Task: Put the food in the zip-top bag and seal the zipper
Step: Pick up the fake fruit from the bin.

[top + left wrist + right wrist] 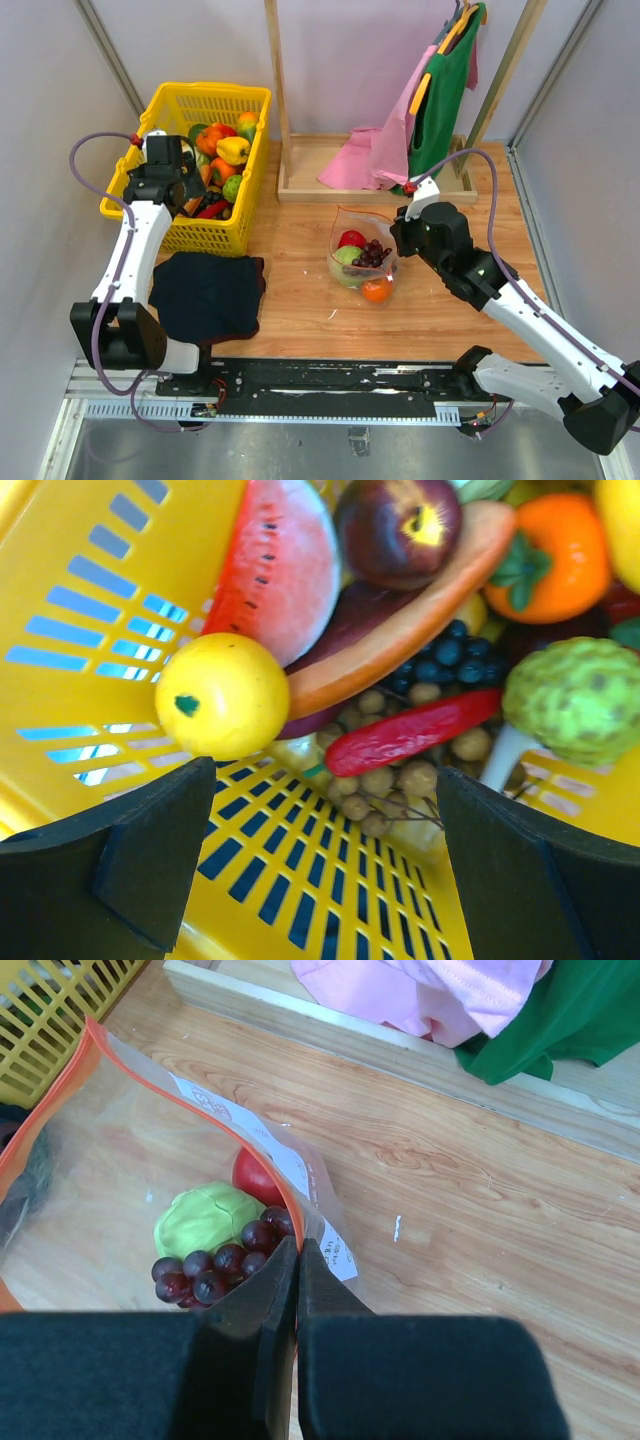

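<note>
Hovering over the yellow basket (200, 95) in the overhead view is the left gripper (188, 198); the zip-top bag (362, 255), holding food (352, 240), sits on the table (300, 300). Left wrist: fingers (150, 850) spread wide above a lemon (222, 695). Right wrist: the right gripper (297, 1260) is pinched on the bag's rim, seemingly at the zipper (95, 1035).

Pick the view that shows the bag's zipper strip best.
Right wrist: the zipper runs close and sharp along the zip-top bag mouth, down to the shut jaws. Top external shows only a thin orange outline. Left wrist sees just the yellow basket and the food in it.
</note>
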Controlling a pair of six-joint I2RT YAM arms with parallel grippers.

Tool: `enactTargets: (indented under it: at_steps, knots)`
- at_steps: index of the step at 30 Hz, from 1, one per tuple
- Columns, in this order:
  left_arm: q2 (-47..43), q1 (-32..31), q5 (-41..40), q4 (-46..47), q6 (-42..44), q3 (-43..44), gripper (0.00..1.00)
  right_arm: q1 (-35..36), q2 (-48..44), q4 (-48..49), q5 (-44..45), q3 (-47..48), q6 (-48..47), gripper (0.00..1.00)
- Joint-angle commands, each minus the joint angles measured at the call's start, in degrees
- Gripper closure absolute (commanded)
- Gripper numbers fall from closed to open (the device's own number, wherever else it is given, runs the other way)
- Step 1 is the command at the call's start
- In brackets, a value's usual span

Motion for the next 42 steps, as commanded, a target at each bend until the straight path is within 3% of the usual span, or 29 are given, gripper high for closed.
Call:
enactTargets:
  at_steps: [1,12,24,38,42]
  knots:
    - [3.08,1.7,-6.23,0.69,0.77,-1.41,0.04,-0.94,-0.47,1.29,-0.73,-0.64,0.78,0.99]
    - [7.16,5.86,-13.4,2.39,0.85,-5.01,0.01,-0.93,1.17,0.85,-1.84,-0.19,0.93,0.99]
    - [17.14,7.77,-17.58,0.73,0.61,-0.93,0.01,-0.96,2.47,1.31,-3.38,-0.31,0.86,0.99]
    - [26.86,8.03,-12.38,-5.18,-1.26,1.32,0.01,-1.03,2.09,1.63,-3.49,-0.69,0.95,0.99]
    - [26.44,8.04,-11.23,-5.92,-1.67,1.45,0.12,-1.04,1.49,1.62,-3.1,-0.8,0.93,0.99]
